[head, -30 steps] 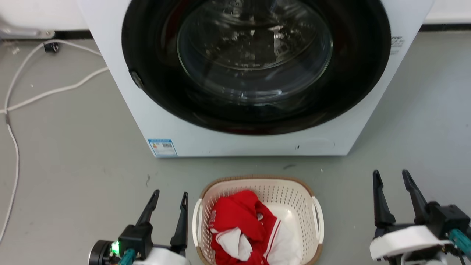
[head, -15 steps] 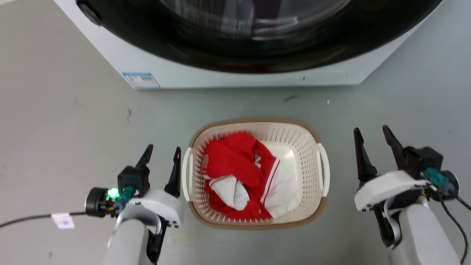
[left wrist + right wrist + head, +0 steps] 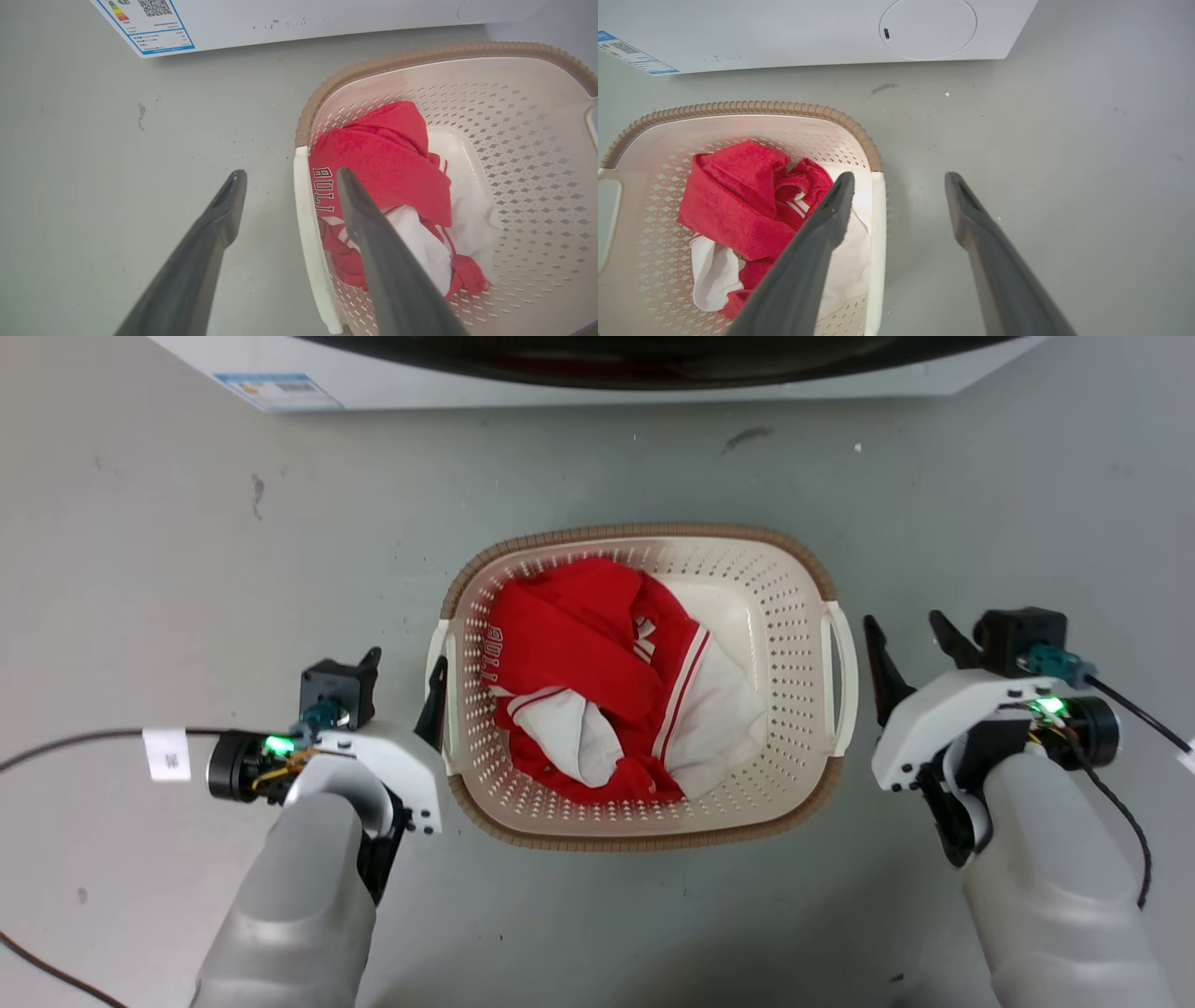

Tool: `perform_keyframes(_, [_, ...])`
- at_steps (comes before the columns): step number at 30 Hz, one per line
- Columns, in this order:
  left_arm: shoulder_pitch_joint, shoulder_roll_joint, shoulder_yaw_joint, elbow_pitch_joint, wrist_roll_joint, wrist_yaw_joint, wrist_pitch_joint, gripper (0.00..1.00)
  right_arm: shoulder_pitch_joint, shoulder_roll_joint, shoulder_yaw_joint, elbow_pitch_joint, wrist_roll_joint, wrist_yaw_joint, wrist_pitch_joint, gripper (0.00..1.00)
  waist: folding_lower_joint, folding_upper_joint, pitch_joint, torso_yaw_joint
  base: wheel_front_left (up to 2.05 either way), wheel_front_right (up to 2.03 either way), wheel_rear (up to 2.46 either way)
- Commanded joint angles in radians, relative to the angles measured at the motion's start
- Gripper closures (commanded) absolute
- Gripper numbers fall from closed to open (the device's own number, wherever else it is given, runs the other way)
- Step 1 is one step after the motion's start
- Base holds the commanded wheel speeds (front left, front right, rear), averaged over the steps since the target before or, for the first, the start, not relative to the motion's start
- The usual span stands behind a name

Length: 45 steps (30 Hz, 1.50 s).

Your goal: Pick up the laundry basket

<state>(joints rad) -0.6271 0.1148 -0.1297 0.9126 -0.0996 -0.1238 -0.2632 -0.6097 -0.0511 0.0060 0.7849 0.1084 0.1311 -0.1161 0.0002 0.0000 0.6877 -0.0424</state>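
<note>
Two grippers flank the laundry basket, which sits on the grey floor just near of the washing machine, with a red and white garment heaped inside. The left gripper has its fingers spread wide. In the left wrist view one finger hangs over the bare floor and the other over the garment, with the white left handle between them. The right gripper mirrors it, fingers equally wide. In its wrist view they frame the right handle. I cannot tell how high either pair hangs above its handle, and neither looks closed on anything.

To my eye the step is settling onto the handles. Both arms should descend at the same pace, each keeping its handle centred between the fingers. The inner fingers need to slip down between the perforated wall and the cloth without snagging the garment. They should pinch at mid-handle and raise both sides together, because an uneven lift would tilt the basket and the smooth plastic may slide.
</note>
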Motion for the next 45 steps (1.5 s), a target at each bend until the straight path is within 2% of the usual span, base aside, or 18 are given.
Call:
perform_keyframes(1, [-0.020,0.006,-0.003,0.020,-0.003,-0.003,-0.002,0.00,-0.026,0.001,0.008,0.020,0.013,-0.001,0.001,0.00,-0.0002,0.0000,0.029,0.002,0.00,0.00,0.00])
perform_keyframes(11, [-0.172,0.013,-0.121,0.196,-0.041,-0.006,0.005,0.00,-0.189,0.000,0.115,0.261,0.114,-0.001,0.065,0.00,-0.0002,0.0000,0.092,0.007,0.00,0.00,0.00])
perform_keyframes(17, [-0.230,0.018,-0.226,0.247,-0.127,-0.006,0.079,0.00,-0.284,0.001,0.169,0.375,0.146,-0.001,0.128,0.00,-0.0002,0.0000,0.118,0.006,0.00,0.00,0.00])
perform_keyframes(19, [-0.239,0.016,-0.289,0.252,-0.152,-0.006,0.131,0.00,-0.308,0.001,0.188,0.405,0.160,-0.001,0.150,0.00,-0.0002,0.0000,0.125,0.005,0.00,0.00,0.00])
perform_keyframes(24, [-0.275,0.056,-0.380,0.219,-0.253,-0.006,0.180,0.00,-0.357,0.001,0.233,0.448,0.184,-0.001,0.198,0.00,-0.0002,0.0000,0.147,0.006,0.00,0.00,0.00])
perform_keyframes(30, [-0.304,0.090,-0.471,0.193,-0.357,-0.006,0.246,0.00,-0.393,0.001,0.240,0.481,0.184,-0.001,0.213,0.00,-0.0002,0.0000,0.166,0.011,0.00,0.00,0.00])
perform_keyframes(40, [-0.321,0.117,-0.591,0.174,-0.467,-0.005,0.261,0.00,-0.407,0.001,0.240,0.499,0.196,-0.001,0.220,0.00,-0.0002,0.0000,0.175,0.017,0.00,0.00,0.00])
perform_keyframes(41, [-0.321,0.116,-0.599,0.174,-0.478,-0.005,0.263,0.52,-0.407,0.001,0.239,0.500,0.197,-0.001,0.221,0.00,-0.0002,0.0000,0.176,0.017,0.00,0.00,0.00])
perform_keyframes(42, [-0.321,0.116,-0.599,0.174,-0.478,-0.005,0.263,0.52,-0.407,0.001,0.239,0.500,0.197,-0.001,0.221,0.00,-0.0002,0.0000,0.176,0.017,0.00,0.00,0.00])
perform_keyframes(43, [-0.319,0.114,-0.613,0.167,-0.487,-0.005,0.265,1.00,-0.406,0.001,0.241,0.501,0.197,-0.001,0.226,0.00,-0.0002,0.0000,0.176,0.018,0.00,0.00,0.00])
perform_keyframes(44, [-0.316,0.115,-0.628,0.162,-0.499,-0.005,0.268,1.00,-0.405,0.001,0.242,0.502,0.198,-0.001,0.227,0.68,-0.0002,0.0000,0.176,0.019,0.00,0.00,0.00])
perform_keyframes(45, [-0.315,0.119,-0.640,0.159,-0.510,-0.005,0.269,1.00,-0.404,0.001,0.241,0.502,0.197,-0.001,0.230,1.00,-0.0002,0.0000,0.176,0.020,0.00,0.00,0.00])
